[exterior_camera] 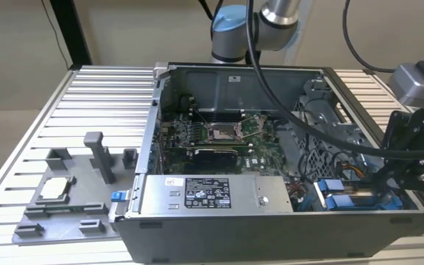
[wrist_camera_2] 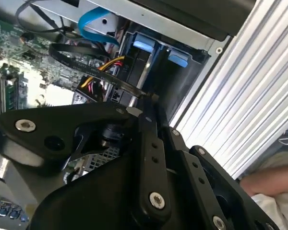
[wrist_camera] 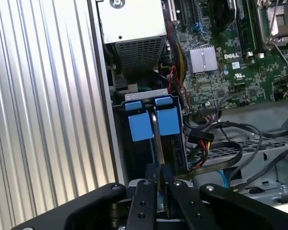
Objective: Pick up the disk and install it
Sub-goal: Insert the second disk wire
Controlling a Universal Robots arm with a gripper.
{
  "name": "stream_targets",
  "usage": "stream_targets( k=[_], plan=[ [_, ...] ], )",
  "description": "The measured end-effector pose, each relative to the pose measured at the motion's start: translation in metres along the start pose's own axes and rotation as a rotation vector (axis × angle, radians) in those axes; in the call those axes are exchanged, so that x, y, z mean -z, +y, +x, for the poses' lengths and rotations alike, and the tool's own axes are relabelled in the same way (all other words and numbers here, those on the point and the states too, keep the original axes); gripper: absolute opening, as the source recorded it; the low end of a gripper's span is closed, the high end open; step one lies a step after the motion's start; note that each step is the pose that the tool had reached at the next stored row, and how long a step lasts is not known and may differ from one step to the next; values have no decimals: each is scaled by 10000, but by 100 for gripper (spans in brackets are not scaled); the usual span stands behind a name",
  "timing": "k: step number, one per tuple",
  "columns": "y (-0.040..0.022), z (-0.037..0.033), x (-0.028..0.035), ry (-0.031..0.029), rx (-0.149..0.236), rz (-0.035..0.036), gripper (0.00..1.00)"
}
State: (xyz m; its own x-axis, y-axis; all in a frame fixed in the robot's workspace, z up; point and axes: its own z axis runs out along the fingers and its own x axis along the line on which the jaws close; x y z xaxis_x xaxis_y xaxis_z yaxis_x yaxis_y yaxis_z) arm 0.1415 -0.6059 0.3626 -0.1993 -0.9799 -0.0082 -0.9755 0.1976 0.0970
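The disk sits in the drive bay at the front corner of the open computer case [exterior_camera: 271,234], on the exterior view's right. Its bright blue bracket [exterior_camera: 339,200] shows there; the metal body is mostly hidden inside the bay. In both wrist views two blue bracket ends [wrist_camera: 140,125] [wrist_camera_2: 145,45] stand side by side with a thin metal edge between them. My gripper [exterior_camera: 386,190] hangs right over that bay, its black fingers [wrist_camera: 145,191] drawn together just above the brackets [wrist_camera_2: 151,100]. I see nothing carried between them.
A silver box with a white label [exterior_camera: 205,193] lies beside the bay, with the motherboard [exterior_camera: 220,138] behind it. Black and coloured cables [wrist_camera: 216,143] run close to the bay. A grey fixture [exterior_camera: 64,204] holding a small square chip stands on the slatted table [exterior_camera: 86,99]. A person's hand [wrist_camera_2: 271,179] rests nearby.
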Motion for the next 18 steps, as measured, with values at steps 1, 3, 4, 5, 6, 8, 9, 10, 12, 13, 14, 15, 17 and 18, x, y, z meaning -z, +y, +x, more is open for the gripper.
stream_targets(
  k=[1, 3, 4, 5, 6, 8, 9, 10, 12, 13, 14, 15, 17, 18],
  plan=[
    [21, -19, -4, 61, -6, 67, 0],
    [69, -69, -12, 96, -9, 161, 0],
    [95, -101, -16, 96, -9, 201, 0],
    [118, -133, -20, 93, -9, 244, 0],
    [140, -163, -26, 86, -8, 299, 0],
    [181, -225, -40, 66, -5, 428, 0],
    [200, -258, -47, 54, -4, 487, 0],
    [219, -291, -54, 42, -3, 544, 0],
    [260, -353, -70, 18, -1, 664, 0],
    [283, -375, -78, 30, -1, 745, 0],
    [302, -388, -84, 58, -2, 831, 0],
    [322, -396, -88, 106, -4, 931, 0],
    [350, -395, -92, 205, -8, 1120, 0],
    [350, -394, -93, 219, -9, 1135, 0]
  ],
)
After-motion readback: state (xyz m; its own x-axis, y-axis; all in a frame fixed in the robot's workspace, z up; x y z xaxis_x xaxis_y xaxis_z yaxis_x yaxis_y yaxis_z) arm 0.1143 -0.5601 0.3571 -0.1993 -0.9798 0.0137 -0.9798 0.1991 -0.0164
